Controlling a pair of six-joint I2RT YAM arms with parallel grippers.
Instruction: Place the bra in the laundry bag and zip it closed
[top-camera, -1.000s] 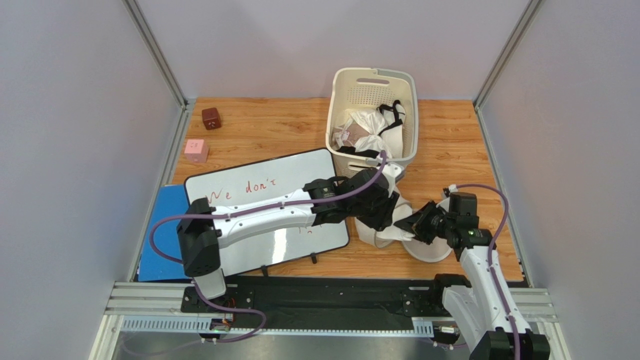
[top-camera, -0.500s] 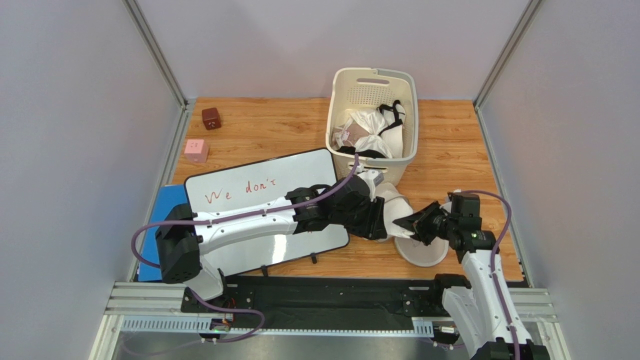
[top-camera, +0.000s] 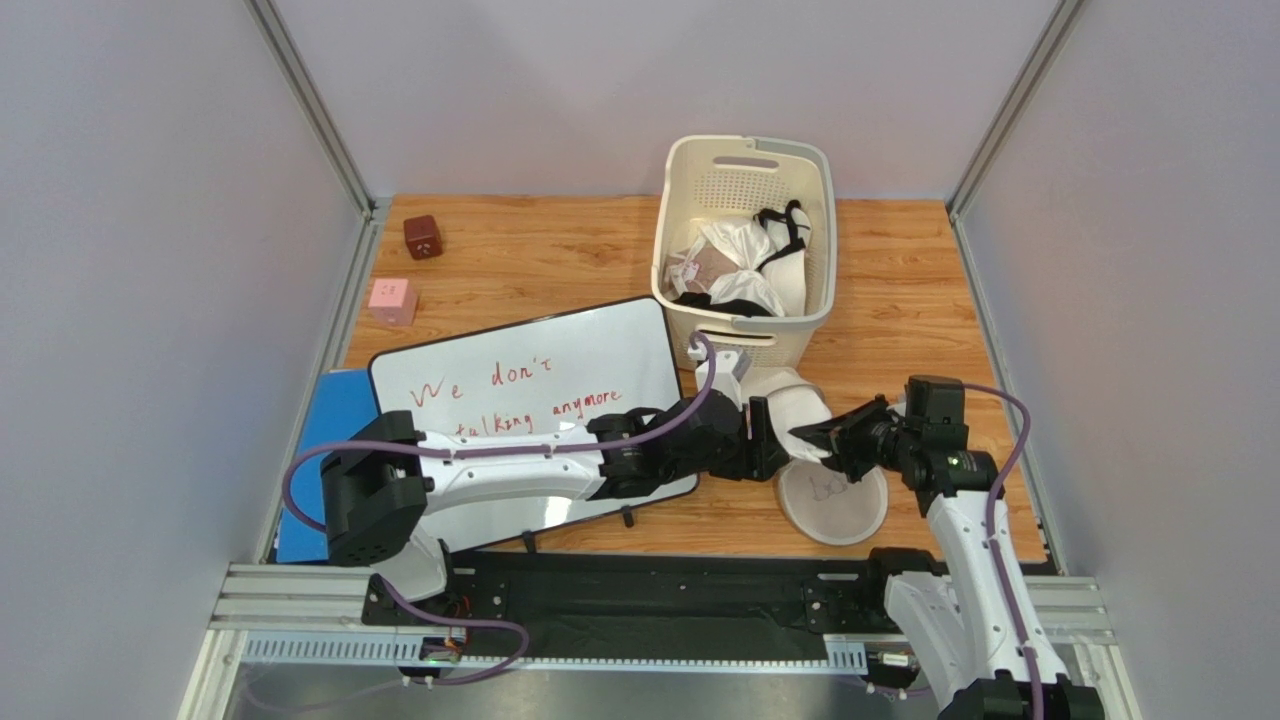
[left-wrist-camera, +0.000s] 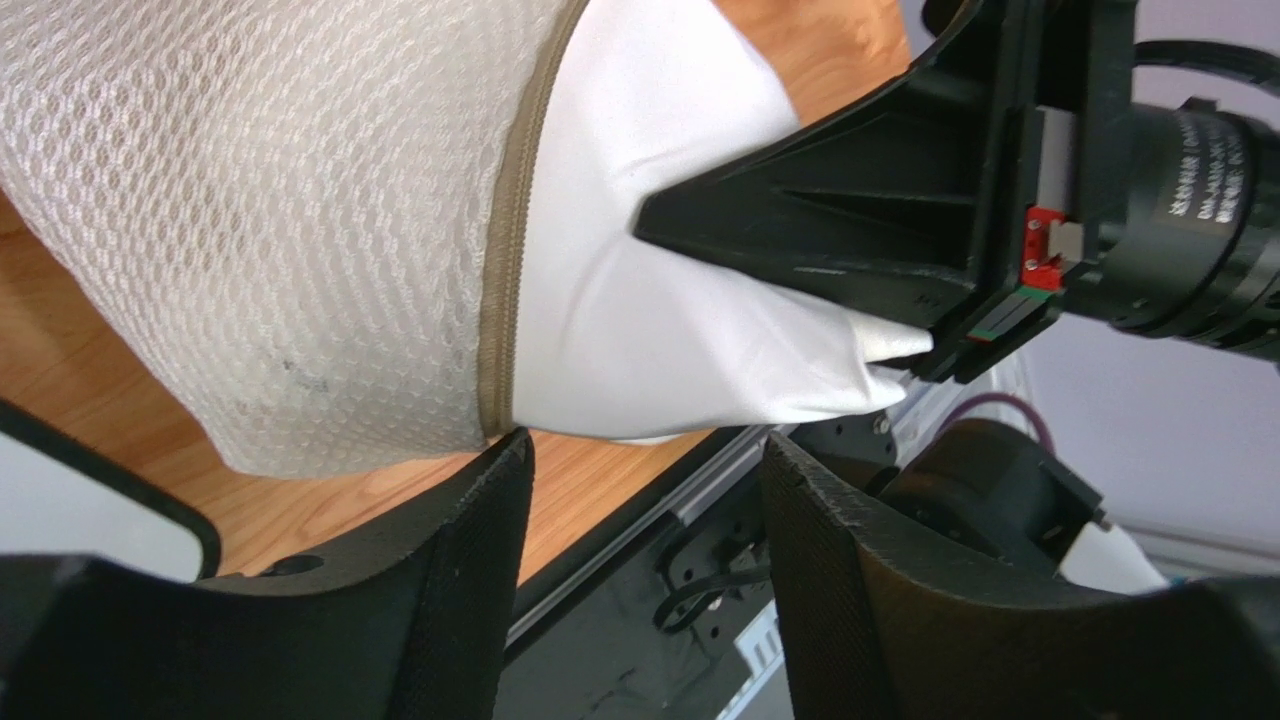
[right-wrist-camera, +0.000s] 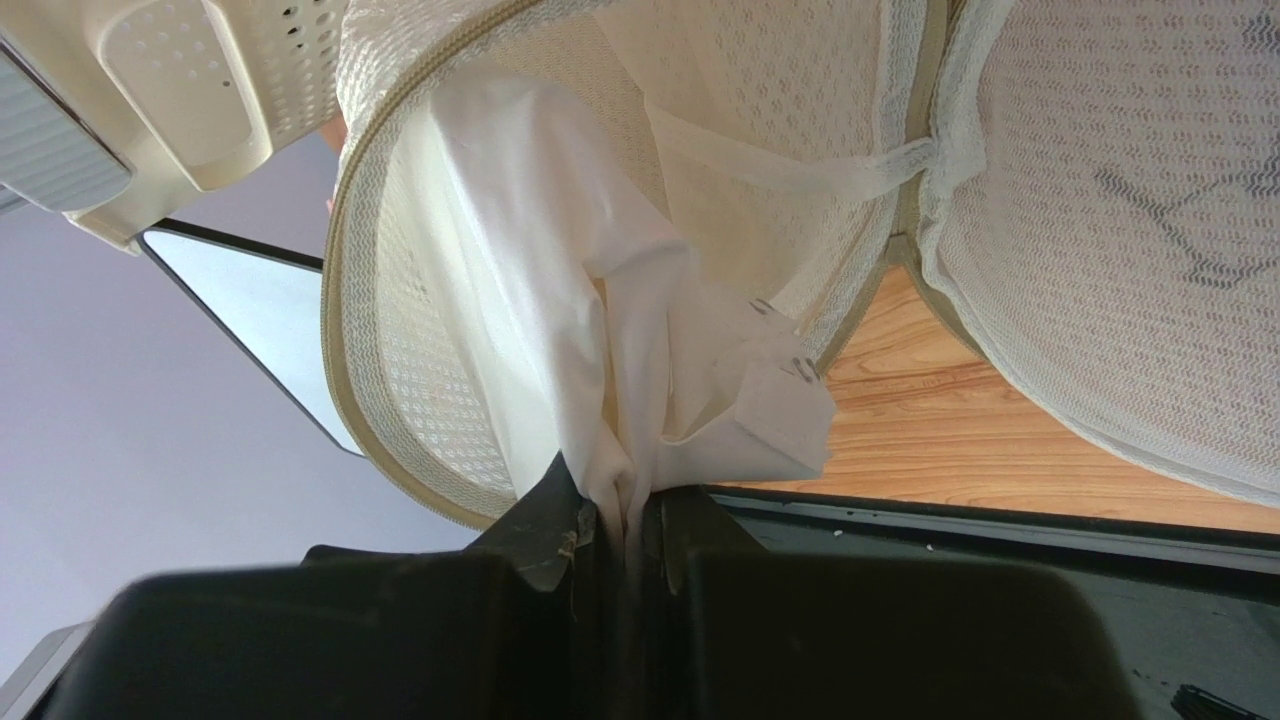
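Observation:
The laundry bag (top-camera: 831, 507) lies open between the arms, one mesh half flat on the wood and the other half (top-camera: 787, 402) raised. In the left wrist view the white bra (left-wrist-camera: 661, 300) sticks out past the bag's tan zipper rim (left-wrist-camera: 501, 255). My right gripper (right-wrist-camera: 631, 533) is shut on a bunched fold of the bra (right-wrist-camera: 526, 255), just outside the raised half (right-wrist-camera: 394, 345). My left gripper (left-wrist-camera: 646, 465) stands open just below the bag's rim, nothing between its fingers. In the top view it (top-camera: 763, 447) faces the right gripper (top-camera: 827, 443).
A cream slatted basket (top-camera: 747, 147) holding other garments stands just behind the bag. A whiteboard (top-camera: 511, 383) with red writing lies under the left arm, on a blue mat (top-camera: 323, 450). A pink cube (top-camera: 392, 300) and a brown cube (top-camera: 422, 236) sit far left.
My left gripper has opened and let go of the bag, sinking a little. The left arm has lowered, uncovering more of the whiteboard's writing. The right gripper keeps its hold.

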